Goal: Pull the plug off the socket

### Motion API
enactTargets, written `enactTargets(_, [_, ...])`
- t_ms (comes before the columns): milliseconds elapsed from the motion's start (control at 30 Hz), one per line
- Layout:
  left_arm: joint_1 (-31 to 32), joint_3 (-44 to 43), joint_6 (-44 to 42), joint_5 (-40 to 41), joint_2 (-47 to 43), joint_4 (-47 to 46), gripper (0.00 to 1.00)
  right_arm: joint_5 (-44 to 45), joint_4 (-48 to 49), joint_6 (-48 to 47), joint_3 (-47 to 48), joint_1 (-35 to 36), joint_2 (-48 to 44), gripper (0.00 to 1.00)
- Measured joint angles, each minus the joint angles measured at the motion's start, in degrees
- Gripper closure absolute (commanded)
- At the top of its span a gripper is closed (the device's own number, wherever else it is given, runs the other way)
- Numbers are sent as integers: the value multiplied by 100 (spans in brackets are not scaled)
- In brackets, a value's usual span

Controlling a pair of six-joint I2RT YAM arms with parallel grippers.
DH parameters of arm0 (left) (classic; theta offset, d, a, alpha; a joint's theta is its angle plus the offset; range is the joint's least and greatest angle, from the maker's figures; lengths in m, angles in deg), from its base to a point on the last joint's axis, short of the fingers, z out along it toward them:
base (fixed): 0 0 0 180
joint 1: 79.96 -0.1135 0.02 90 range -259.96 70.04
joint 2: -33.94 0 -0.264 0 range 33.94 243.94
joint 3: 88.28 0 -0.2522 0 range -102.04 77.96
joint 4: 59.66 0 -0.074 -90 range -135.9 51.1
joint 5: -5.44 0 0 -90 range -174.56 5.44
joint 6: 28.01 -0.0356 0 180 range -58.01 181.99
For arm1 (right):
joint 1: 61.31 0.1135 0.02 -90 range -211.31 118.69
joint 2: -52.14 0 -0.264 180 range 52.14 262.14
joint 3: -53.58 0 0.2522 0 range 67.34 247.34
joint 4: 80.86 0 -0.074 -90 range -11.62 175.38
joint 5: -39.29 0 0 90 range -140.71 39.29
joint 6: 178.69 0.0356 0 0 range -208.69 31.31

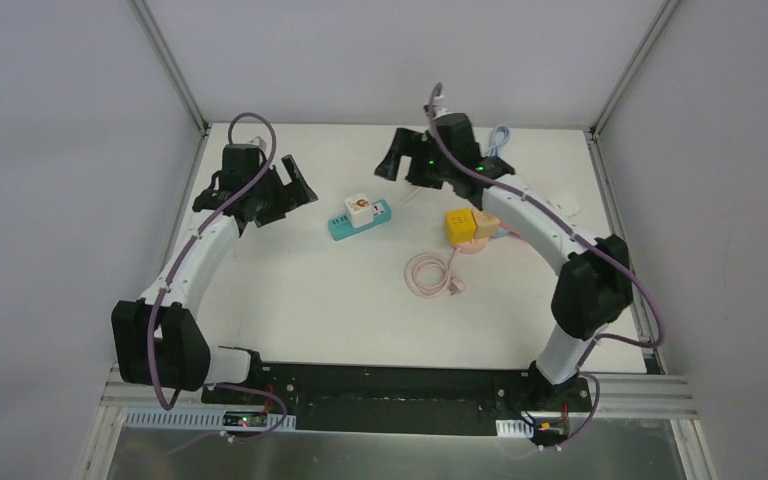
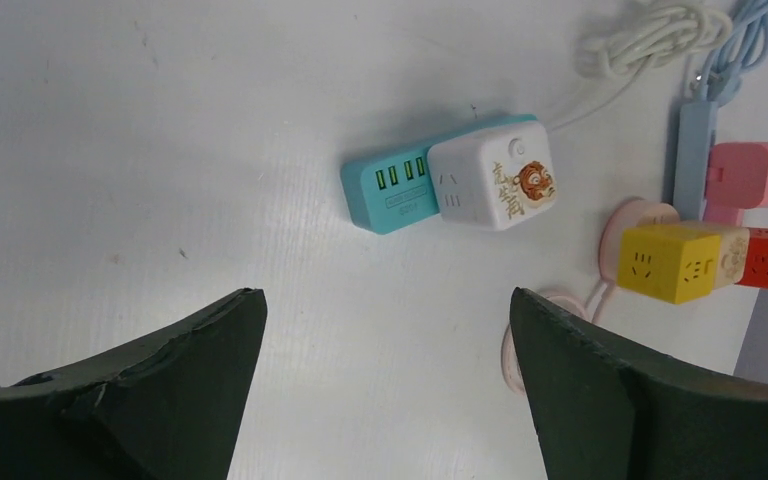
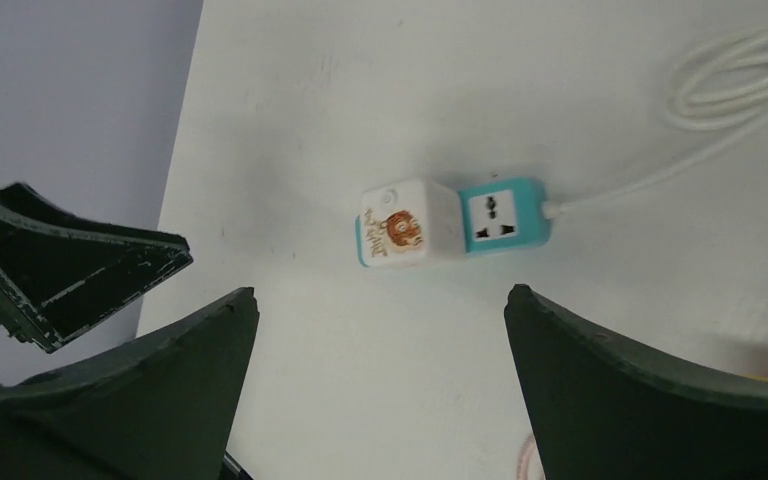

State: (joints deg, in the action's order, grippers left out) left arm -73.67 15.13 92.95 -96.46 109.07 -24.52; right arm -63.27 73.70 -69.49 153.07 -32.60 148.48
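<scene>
A teal power strip (image 1: 346,224) lies mid-table with a white cube plug (image 1: 362,207) bearing an orange tiger picture seated in it. The strip (image 2: 392,190) and the plug (image 2: 495,183) also show in the left wrist view, and the strip (image 3: 505,215) and plug (image 3: 408,228) in the right wrist view. My left gripper (image 1: 295,192) is open and empty, left of the strip. My right gripper (image 1: 400,160) is open and empty, hovering behind and right of the strip. In the wrist views both grippers (image 2: 387,310) (image 3: 380,305) stand well apart from the plug.
A yellow cube socket (image 1: 460,223) sits by an orange one (image 1: 487,224) right of the strip, with a coiled pink cable (image 1: 430,272) in front. A white cable coil (image 2: 650,35), a blue strip (image 2: 695,150) and a pink cube (image 2: 745,175) lie at the back right.
</scene>
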Motion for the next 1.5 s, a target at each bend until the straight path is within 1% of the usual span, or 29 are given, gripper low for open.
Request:
enactTargets(133, [-2,-2,136,28,275,120,10,717,-107,-251,450,977,706,3])
enactTargets(200, [0,-2,251,39,448,186,13,1049,-140,-450,612,1311,970,3])
enactTargets(333, [-2,-2,490,-7,973,212,14,1587,-400,-767,1051,1770,1532,4])
enactTargets(533, [-2,-4,822,-302,1552,214,15,2094,-1071,-835,1897,1784,2295,8])
enactTargets(600, [-2,-13,914,-431,1655,214,17,2146,-1276,-824,2216,1749,2555,11])
enactTargets(767, [0,-96,1062,-778,1987,201,22,2140,-1541,-833,2459,1703,2920,18])
enactTargets(800, [0,-105,1075,-841,2061,199,23,2120,-1567,-846,2459,1703,2962,21])
enactTargets(900, [-2,-142,1143,-997,2308,197,25,2083,-1493,-946,2402,1707,3001,31])
enactTargets(933, [0,-155,1154,-1036,2369,197,25,2070,-1414,-984,2367,1709,3001,38])
enactTargets(967, [0,-177,1172,-1067,2439,195,26,2068,-1331,-1019,2328,1716,3001,41])
enactTargets(1033, [0,-236,1193,-1152,2579,190,27,2065,-1034,-1108,2179,1731,2992,46])
enactTargets(1133, [0,-306,1235,-1235,2708,144,29,2109,-566,-1239,1825,1762,2855,48])
enactTargets(1233, [0,-334,1320,-1355,2793,46,31,2179,-31,-1340,1318,1812,2638,48])
enactTargets(1300, [0,-348,1346,-1399,2848,-2,32,2267,208,-1379,1102,1858,2549,46])
enactTargets(1433, [0,-352,1366,-1443,2957,-46,34,2358,297,-1384,1051,1886,2527,24])
enactTargets(1500, [0,-358,1368,-1453,3023,-57,35,2369,146,-1349,1117,1886,2535,15])
